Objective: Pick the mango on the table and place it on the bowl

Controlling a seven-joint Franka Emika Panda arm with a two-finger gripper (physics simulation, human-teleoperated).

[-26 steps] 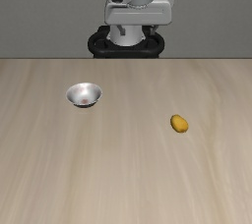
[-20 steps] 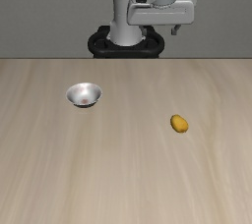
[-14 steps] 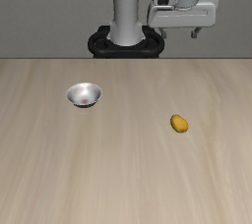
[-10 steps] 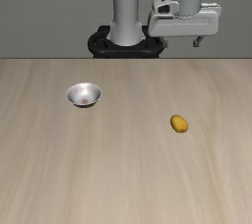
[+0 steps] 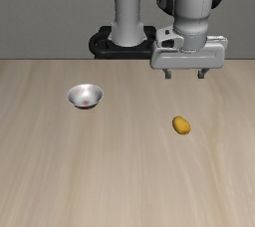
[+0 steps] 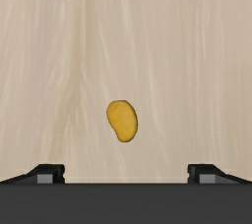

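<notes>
Hangs with claw (image 5: 185,75) released and empty above the bench (image 5: 60,171). Finds the mango (image 6: 122,120) lying on the bench underneath, centred in the claw's gap, long axis nearly crosswise to the closing line. Calls mostly for descent, by the look of it; leaves the bowl (image 5: 85,96) well apart, toward the exterior view's left.

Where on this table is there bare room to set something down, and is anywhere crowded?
The table lies bare between the bowl and the mango, and across the wide stretch beyond both, away from the robot's base. Nowhere is crowded; the open gripper hangs above the mango's side.
</notes>
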